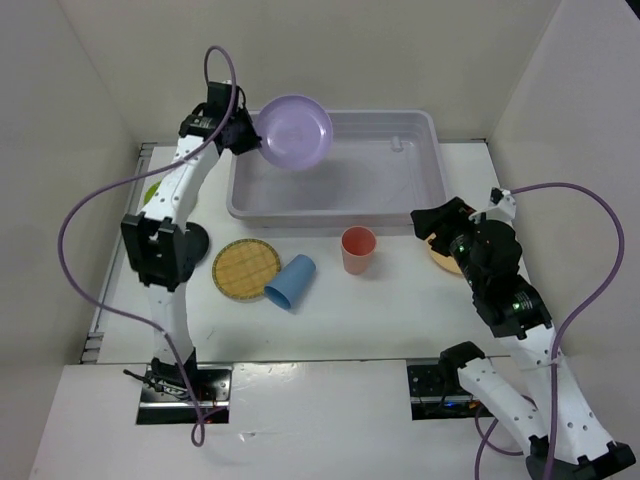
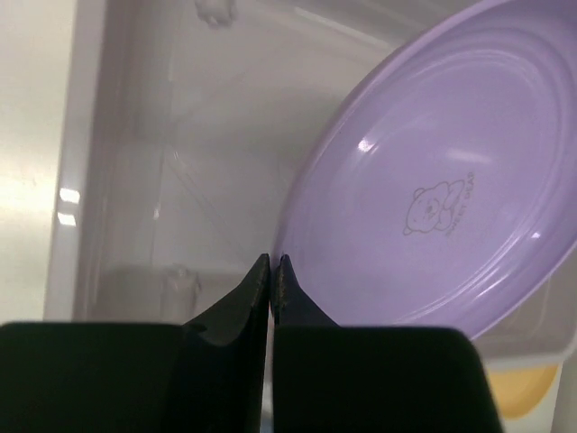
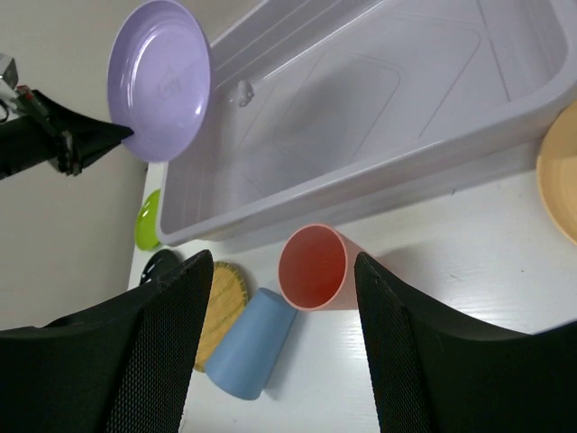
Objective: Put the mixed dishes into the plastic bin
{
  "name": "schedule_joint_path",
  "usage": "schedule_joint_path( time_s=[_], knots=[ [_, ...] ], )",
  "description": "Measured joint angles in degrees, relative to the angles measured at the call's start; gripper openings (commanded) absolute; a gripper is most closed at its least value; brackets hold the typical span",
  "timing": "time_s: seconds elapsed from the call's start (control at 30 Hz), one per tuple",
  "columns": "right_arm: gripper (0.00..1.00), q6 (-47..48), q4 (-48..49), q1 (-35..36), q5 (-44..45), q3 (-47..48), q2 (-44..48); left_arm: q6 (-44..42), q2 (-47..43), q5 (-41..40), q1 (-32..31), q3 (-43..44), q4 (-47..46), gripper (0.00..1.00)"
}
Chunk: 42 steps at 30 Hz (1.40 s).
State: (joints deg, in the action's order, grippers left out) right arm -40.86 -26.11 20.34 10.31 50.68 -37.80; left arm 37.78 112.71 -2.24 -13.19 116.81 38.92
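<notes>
Top external: my left gripper pinches the round lavender plastic plate by its rim, tilted over the translucent lavender-grey plastic bin; my right gripper gapes wide.

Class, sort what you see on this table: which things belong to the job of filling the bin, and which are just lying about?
Job: bin, lavender plate, woven plate, yellow plate, green plate, black plate, blue cup, red cup.
Lying about: only the arms' purple cables.
</notes>
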Motion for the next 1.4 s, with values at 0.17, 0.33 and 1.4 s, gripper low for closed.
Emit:
schedule_joint_path(
  time_s=[0.17, 0.33, 1.4],
  knots=[
    [0.70, 0.07, -0.04, -2.84, -1.84, -0.11, 0.13, 0.17, 21.62, 2.89, 5.29, 24.85, 4.33, 0.00],
    [0.71, 0.22, -0.07, -3.56, -2.25, -0.11, 0.11, 1.53, 44.15, 5.60, 5.62, 53.09, 14.34, 0.00],
    [0.93, -7.93, -5.09, -9.25, 3.50, -1.70, -0.28, 0.00, 54.12, 8.44, 3.15, 60.85, 26.73, 0.81]
  ],
)
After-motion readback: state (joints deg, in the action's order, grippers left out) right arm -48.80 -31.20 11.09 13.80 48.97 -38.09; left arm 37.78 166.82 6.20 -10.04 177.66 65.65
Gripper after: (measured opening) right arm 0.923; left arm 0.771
